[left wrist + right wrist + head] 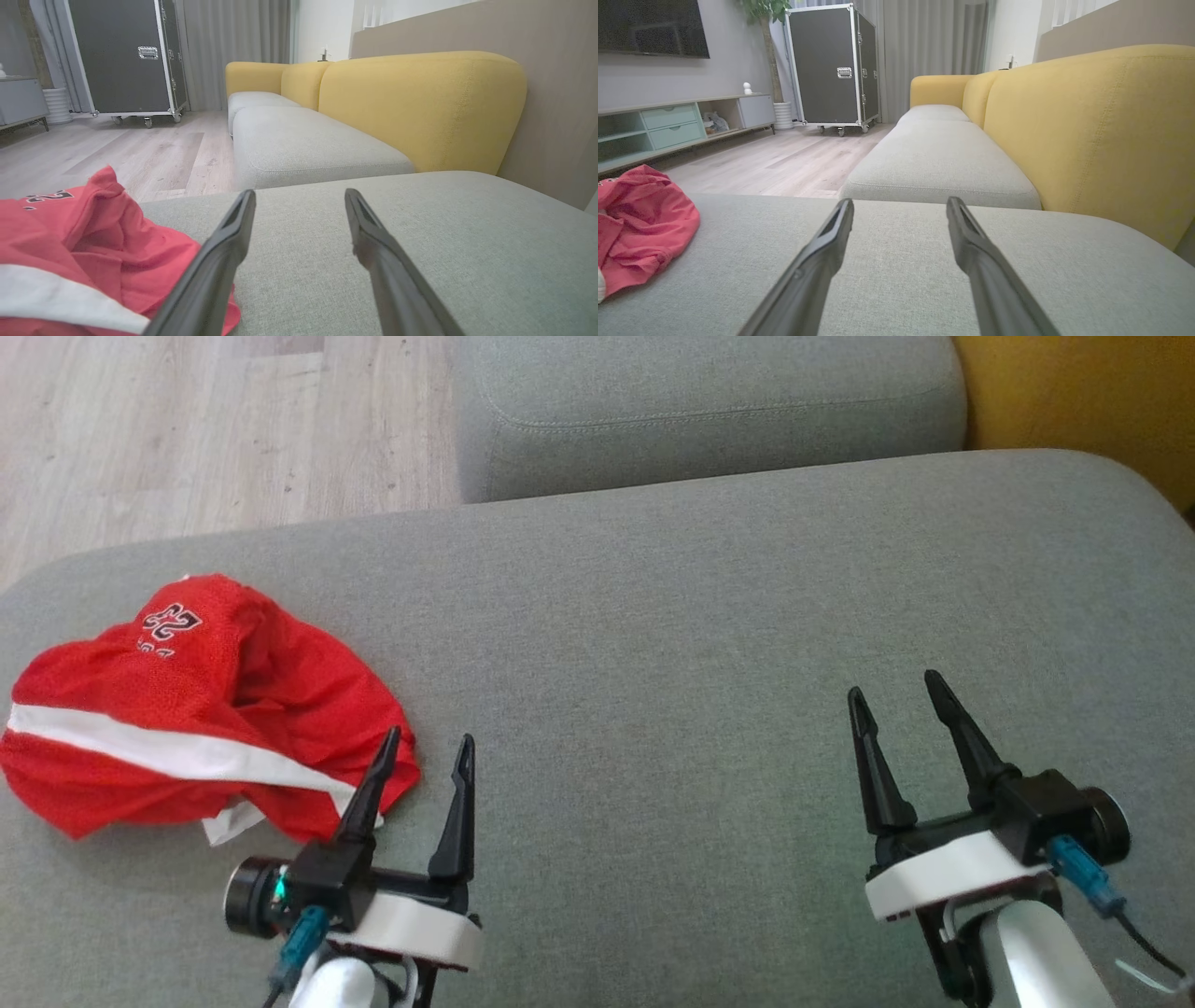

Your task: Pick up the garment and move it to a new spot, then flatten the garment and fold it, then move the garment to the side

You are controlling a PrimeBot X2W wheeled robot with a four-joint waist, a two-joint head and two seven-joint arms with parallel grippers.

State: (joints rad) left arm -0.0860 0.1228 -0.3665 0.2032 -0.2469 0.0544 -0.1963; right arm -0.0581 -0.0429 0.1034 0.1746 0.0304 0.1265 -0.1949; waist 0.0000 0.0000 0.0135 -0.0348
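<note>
At the lower left of the head view, the left gripper (429, 737) has its two dark fingers spread with nothing between them. Its left-hand finger (367, 793) crosses the lower right edge of the crumpled red garment (187, 709), though whether it touches the cloth cannot be told. The garment, with a white stripe and dark numerals, lies bunched at the left side of the frame on the grey sofa cushion (653, 663). At the lower right, the right gripper (892, 683) is likewise spread and empty over bare cushion, well apart from the garment.
</note>
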